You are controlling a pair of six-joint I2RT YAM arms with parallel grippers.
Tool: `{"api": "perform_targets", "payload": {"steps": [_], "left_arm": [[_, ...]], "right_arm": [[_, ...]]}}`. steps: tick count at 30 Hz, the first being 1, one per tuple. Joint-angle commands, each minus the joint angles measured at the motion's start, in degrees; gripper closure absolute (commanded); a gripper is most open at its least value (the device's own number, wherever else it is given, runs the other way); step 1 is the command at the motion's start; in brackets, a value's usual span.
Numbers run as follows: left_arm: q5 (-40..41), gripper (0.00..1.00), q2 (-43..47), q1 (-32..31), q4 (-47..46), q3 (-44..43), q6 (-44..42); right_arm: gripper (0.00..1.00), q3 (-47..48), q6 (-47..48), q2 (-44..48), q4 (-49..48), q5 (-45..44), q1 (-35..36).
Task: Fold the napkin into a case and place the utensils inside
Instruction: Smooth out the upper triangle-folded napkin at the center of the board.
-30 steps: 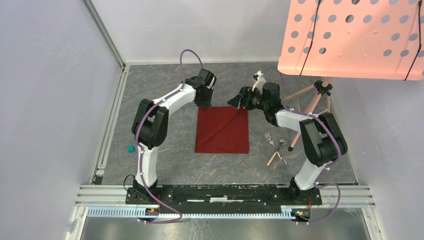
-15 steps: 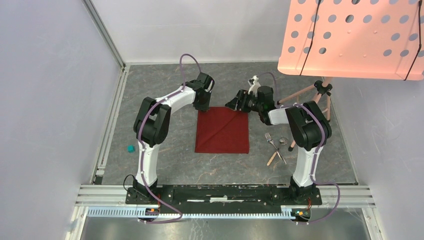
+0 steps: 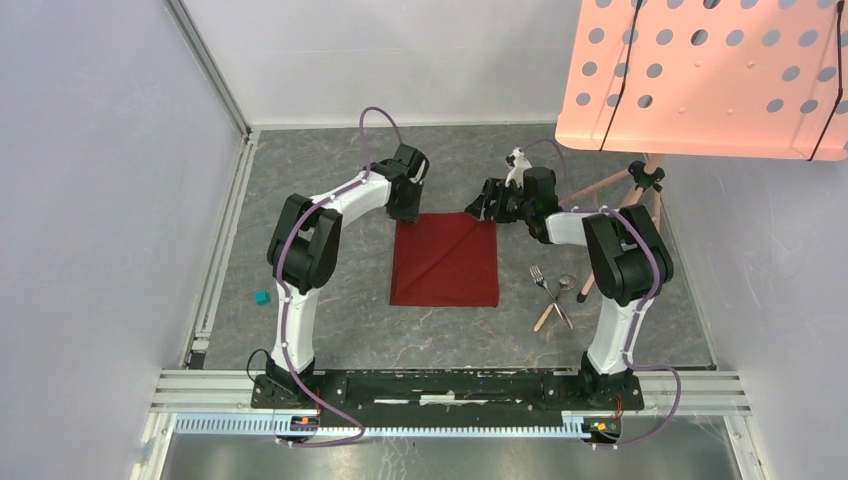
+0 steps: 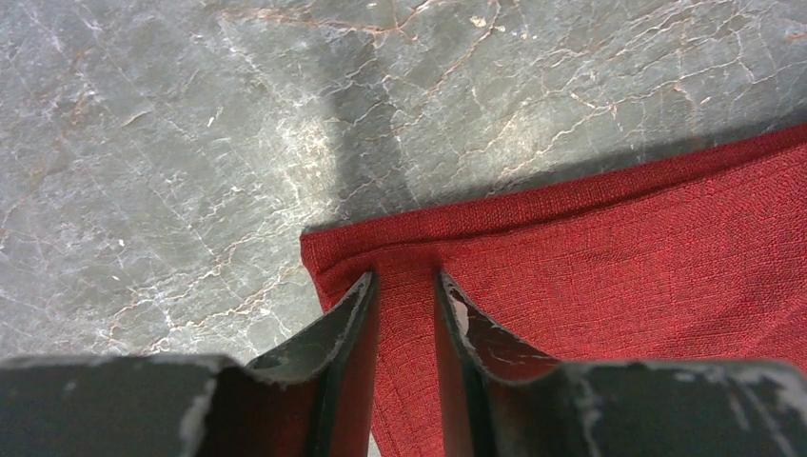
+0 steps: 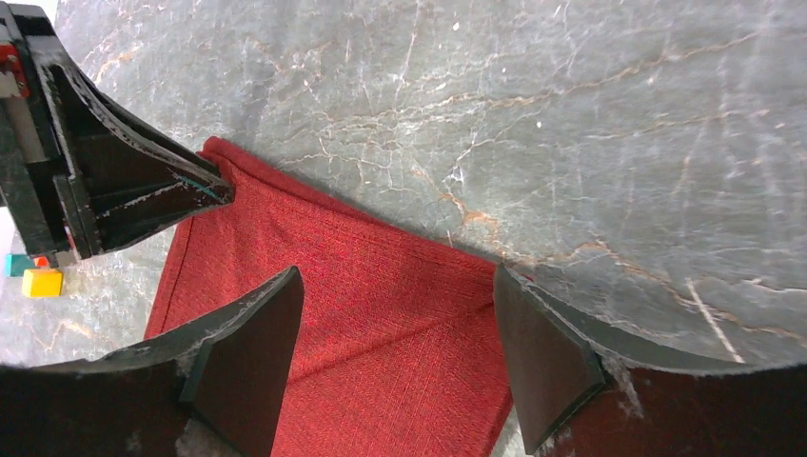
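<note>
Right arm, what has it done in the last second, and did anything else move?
Its elbow swung inward toward the napkin; the open right gripper stayed by the napkin's far right corner. Nothing grasped or released. The left gripper sank a little; the napkin, fork and spoon stayed put.

A grey marbled desk (image 3: 300, 165) sits between pale walls (image 3: 100, 150). A pink perforated board (image 3: 700, 75) overhangs its far right corner.

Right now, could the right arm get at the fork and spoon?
Probably yes: the fork and spoon lie uncovered beside that arm, and the right hand is open, holding nothing. A tripod leg close by might crowd it.
</note>
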State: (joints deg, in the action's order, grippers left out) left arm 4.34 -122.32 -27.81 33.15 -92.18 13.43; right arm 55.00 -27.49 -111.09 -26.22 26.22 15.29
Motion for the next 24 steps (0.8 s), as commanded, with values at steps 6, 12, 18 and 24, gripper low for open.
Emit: {"api": "perform_targets", "payload": {"steps": [6,12,18,24], "left_arm": [[-3.4,0.51,10.7,0.8,3.9,-1.1,3.1],[-12.0,0.48,25.2,0.8,-1.8,16.5,8.9],[-25.7,0.54,36.1,0.7,-23.1,39.5,21.7],[-30.5,0.56,34.0,0.4,-37.7,46.9,24.9]], "right_arm": [[0.19,-1.5,1.7,12.9,7.6,-0.8,1.5],[0.19,-5.7,-4.8,13.3,-0.3,6.4,6.7],[0.3,-5.4,-11.2,6.2,-9.5,10.0,10.1],[0.4,-3.1,-13.7,-1.3,-14.2,12.8,10.6]]}}
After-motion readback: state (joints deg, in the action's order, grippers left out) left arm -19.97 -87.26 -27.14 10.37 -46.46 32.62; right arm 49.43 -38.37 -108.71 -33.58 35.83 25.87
